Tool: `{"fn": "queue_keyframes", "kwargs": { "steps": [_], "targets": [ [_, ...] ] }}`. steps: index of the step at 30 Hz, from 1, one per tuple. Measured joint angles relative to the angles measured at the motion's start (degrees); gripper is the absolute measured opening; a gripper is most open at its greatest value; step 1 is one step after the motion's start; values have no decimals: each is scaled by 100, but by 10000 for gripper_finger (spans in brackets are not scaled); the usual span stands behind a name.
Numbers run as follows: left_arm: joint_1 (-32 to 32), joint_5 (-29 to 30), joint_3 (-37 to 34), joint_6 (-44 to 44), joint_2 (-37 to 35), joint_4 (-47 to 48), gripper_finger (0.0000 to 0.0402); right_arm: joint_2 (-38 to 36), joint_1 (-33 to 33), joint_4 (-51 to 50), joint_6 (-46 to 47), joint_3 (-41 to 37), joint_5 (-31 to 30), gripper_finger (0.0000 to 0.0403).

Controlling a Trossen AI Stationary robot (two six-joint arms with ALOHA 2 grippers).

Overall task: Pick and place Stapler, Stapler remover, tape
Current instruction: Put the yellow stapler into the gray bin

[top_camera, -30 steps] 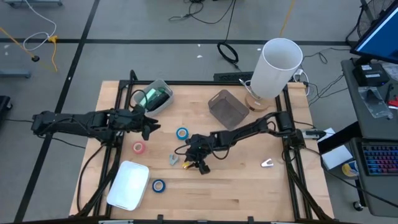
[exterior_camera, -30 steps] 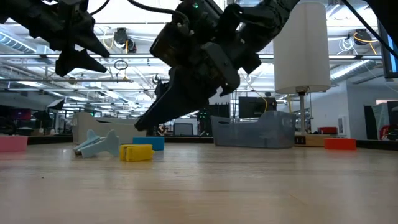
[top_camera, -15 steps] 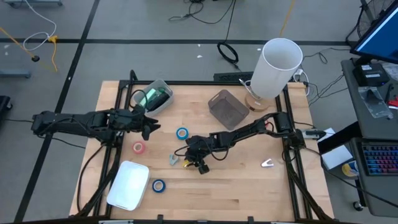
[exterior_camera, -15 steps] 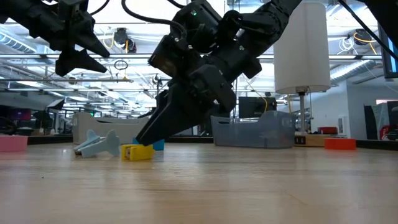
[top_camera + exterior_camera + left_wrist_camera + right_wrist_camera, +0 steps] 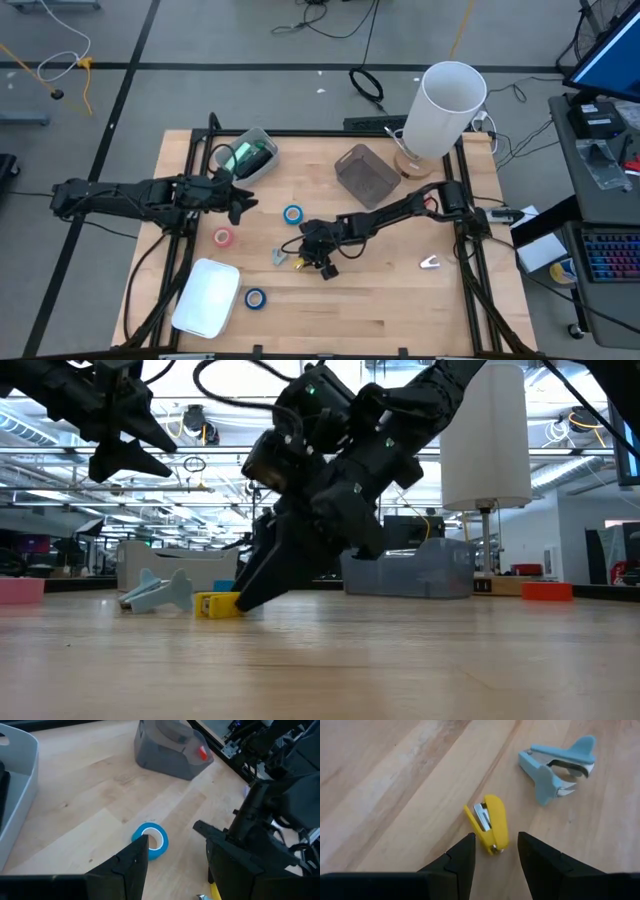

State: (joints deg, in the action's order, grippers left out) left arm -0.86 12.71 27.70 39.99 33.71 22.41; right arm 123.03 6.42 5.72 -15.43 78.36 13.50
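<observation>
Yellow stapler [image 5: 491,823] flat on the surface [image 5: 380,300], right claw [image 5: 312,262] lowered since a second ago, fingers apart, tips now straddling one end, nothing grasped.
Blue stapler remover [image 5: 559,765] just beside; blue tape [image 5: 151,840] near, under the released left claw [image 5: 175,865], unmoved. Open wood toward the near edge. Grey bin [image 5: 365,173] behind; white tray [image 5: 205,297] at left.
</observation>
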Motion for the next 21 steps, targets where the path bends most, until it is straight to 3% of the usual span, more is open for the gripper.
{"fn": "queue_keyframes", "kwargs": {
  "steps": [17, 21],
  "targets": [
    [0, 91, 2, 26, 2, 0, 200, 144, 39, 249, -30, 3, -18, 139],
    [0, 91, 2, 28, 2, 0, 200, 144, 39, 236, -27, 2, -27, 124]
  ]
}}
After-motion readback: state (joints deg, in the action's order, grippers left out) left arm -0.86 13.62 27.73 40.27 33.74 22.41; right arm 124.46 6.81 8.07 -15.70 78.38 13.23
